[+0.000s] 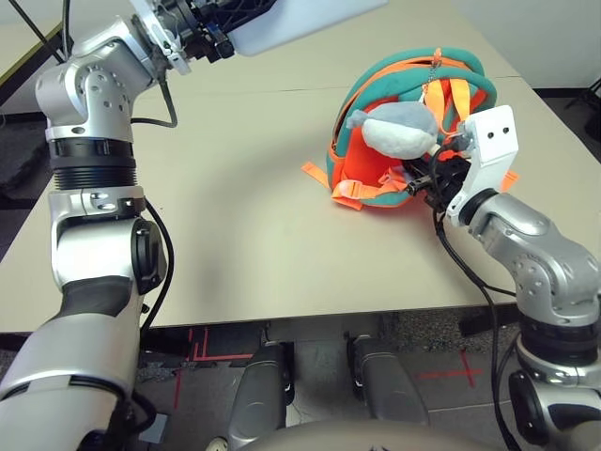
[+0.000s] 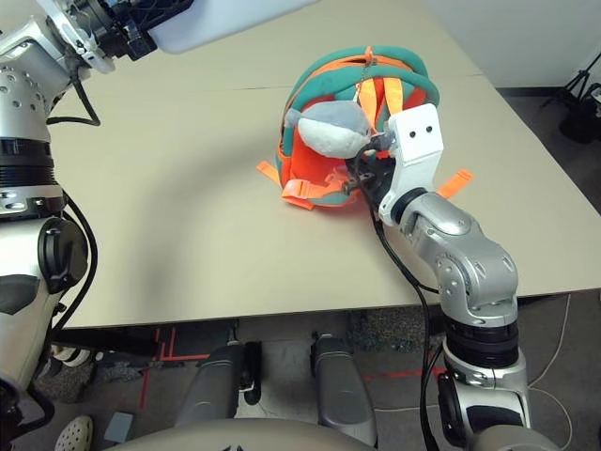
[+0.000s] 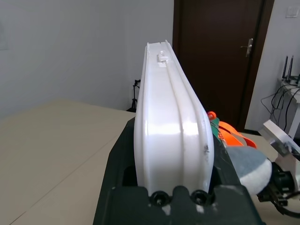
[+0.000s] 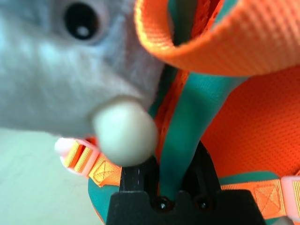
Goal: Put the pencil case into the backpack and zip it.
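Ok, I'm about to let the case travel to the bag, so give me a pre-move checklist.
Left hand grips case: ok
Right hand pinches the bag's teal trim: ok
Bag on the table: ok
Case lined up over the bag: not ok, it's off to the robot's left
Plush toy out of the way: not ok, hangs against the bag's front
Opening wide enough for the case: cannot tell

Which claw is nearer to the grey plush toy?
Right. The right claw is beside the toy, on the backpack's teal trim; the left claw holds the pencil case, well away.
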`<state>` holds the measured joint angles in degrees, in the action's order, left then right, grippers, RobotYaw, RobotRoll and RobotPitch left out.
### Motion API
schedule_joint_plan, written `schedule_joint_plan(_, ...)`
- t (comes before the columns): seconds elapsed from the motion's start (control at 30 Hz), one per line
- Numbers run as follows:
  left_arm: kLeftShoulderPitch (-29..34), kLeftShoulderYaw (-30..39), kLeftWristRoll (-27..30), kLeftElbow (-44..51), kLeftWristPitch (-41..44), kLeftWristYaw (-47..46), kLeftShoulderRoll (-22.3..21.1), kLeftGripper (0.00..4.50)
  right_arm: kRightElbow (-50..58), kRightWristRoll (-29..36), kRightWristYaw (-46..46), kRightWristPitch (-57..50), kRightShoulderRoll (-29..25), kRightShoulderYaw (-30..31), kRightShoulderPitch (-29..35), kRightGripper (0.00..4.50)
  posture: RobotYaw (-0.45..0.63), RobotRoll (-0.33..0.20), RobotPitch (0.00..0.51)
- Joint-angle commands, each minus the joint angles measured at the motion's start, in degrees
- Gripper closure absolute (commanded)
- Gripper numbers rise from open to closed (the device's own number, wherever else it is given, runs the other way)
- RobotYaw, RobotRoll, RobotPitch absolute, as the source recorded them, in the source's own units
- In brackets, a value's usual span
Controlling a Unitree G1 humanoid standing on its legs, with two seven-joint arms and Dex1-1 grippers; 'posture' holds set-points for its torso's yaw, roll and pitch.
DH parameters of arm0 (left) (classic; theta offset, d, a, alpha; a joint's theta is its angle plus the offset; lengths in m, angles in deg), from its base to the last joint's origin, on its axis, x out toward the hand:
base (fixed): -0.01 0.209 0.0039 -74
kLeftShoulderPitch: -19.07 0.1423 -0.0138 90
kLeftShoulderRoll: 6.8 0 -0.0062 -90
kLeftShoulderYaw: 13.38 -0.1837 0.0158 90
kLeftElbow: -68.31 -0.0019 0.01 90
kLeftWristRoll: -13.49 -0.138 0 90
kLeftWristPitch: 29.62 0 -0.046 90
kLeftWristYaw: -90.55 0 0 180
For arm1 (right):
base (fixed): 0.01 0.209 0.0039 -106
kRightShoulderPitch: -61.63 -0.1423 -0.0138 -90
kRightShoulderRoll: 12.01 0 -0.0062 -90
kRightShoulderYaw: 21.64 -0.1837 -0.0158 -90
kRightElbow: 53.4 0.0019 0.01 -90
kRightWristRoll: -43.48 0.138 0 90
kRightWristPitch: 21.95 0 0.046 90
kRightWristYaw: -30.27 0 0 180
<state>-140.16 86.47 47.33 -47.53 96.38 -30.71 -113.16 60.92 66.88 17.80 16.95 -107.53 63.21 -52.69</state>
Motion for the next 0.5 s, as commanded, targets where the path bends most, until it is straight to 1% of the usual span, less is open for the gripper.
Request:
schedule_joint_plan(0.03,-1.6,-0.8,-0.3,-0.6,1.8,2.0,-1.4,3.30,-3.1,-0.8,-0.7,-0.7,0.2,1.8,-0.4,4.31,-0.16,0.000,0.154)
schedule_joint_plan(0.2,-1.5,-2.1,-0.8,-1.9,3.5,4.7,-2.3,3.30,-3.8,-1.2,-1.2,-0.5,0.5,2.2,-0.9,4.31,-0.15,0.000,0.160)
schedule_joint_plan(0.23,-1.2,-2.9,-1.6,-2.2,3.0,5.1,-2.4,3.30,-3.8,-1.3,-1.3,-0.5,0.5,2.2,-0.9,4.31,-0.15,0.000,0.162)
schedule_joint_plan(0.3,-0.3,-4.1,-2.9,-2.8,1.9,5.6,-2.2,3.30,-3.9,-1.3,-1.4,-0.4,0.6,2.2,-0.8,4.31,-0.15,0.000,0.165)
schedule_joint_plan(0.5,0.4,-5.1,-3.7,-4.7,2.3,7.7,-1.4,3.30,-4.1,-1.8,-1.3,-0.4,1.3,2.4,-1.1,4.31,-0.15,0.000,0.169)
